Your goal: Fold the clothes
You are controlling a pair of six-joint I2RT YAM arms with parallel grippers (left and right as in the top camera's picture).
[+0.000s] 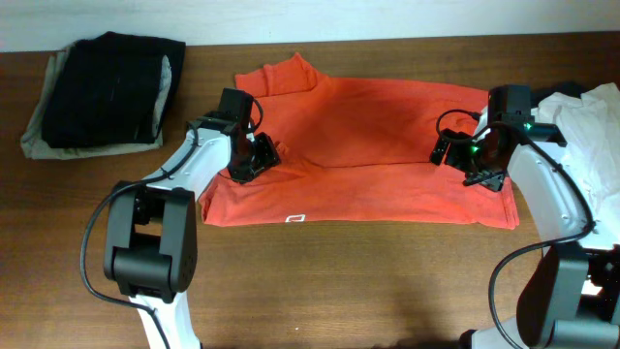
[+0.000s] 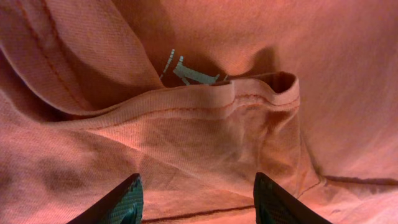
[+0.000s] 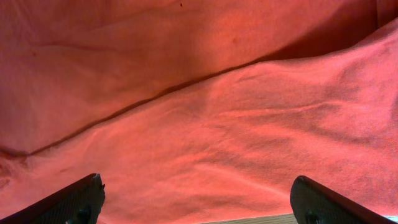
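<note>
**Item 1.** T-shirt (image 1: 368, 145), red-orange, lies flat across the middle of the table (image 1: 387, 281) and reaches toward its far edge. 1 crease runs left to right across it. A small white label (image 1: 296, 219) sits at the near hem.

**Item 2.** Left gripper (image 1: 257, 155) (image 2: 196, 180) is low over the shirt's left side. Its 2 fingers stand apart with nothing clamped. A stitched band (image 2: 205, 102) lies just ahead of the tips, with white lettering (image 2: 186, 71) beyond it. Whether the tips touch the fabric cannot be told.

**Item 3.** Right gripper (image 1: 453, 150) (image 3: 196, 186) is over the shirt's right side. Its jaws are spread wide and empty, above 1 layer edge overlapping another.

**Item 4.** Dark folded stack (image 1: 102, 87) sits at the far-left corner. A white fabric heap (image 1: 591, 111) sits at the right edge.
</note>
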